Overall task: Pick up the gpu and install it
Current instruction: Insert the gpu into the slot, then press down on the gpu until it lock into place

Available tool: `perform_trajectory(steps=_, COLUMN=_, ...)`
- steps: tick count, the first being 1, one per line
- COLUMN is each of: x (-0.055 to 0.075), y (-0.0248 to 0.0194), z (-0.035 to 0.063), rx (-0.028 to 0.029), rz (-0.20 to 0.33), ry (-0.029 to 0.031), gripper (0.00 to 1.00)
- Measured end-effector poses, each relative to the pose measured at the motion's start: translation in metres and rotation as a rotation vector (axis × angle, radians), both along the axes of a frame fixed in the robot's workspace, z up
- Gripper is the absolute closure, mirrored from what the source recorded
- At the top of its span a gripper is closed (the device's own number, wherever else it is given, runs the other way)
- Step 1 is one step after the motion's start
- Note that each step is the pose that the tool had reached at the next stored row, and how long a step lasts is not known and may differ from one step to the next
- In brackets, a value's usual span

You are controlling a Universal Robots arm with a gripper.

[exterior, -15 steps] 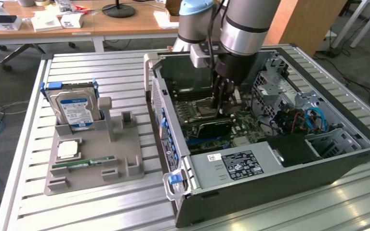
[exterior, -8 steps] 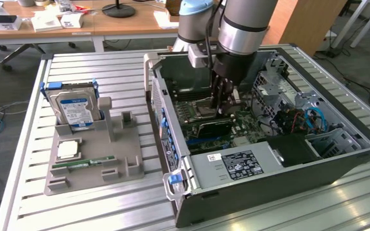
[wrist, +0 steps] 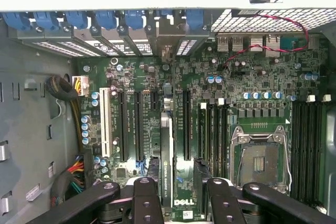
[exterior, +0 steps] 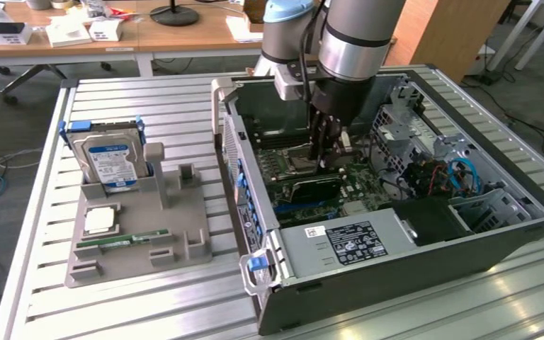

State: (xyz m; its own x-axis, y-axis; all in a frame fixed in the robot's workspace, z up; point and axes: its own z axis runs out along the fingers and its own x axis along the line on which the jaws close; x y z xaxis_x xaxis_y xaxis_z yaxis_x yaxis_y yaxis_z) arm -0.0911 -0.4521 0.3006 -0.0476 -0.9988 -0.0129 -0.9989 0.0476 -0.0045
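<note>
Wrist view: PC case (wrist: 31, 119) open, mobo (wrist: 252, 93) exposed. Gripper (wrist: 177, 174) jaws apart, straddling the gpu (wrist: 167, 156), no clamp. The gpu stands edge-on in a mobo slot, btwn white PCI slot (wrist: 105, 124) and CPU socket (wrist: 261, 158). Its edge reads "NVIDIA QUADRO"; white DELL sticker (wrist: 185, 202) beside it.

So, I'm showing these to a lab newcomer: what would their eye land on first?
The robot arm reaching down into the open computer case on the slatted table stands out first. In the wrist view its claw stands open astride the gpu, which stands on edge on the motherboard. At the exterior view's left, a grey tray holds an upright hard drive.
</note>
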Motion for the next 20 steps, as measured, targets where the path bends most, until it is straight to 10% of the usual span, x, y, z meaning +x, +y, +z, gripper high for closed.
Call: perform_trajectory(steps=20, x=0.0000, y=0.0000, z=0.0016, rx=0.0000, rz=0.000, ry=-0.0001, gripper=0.60)
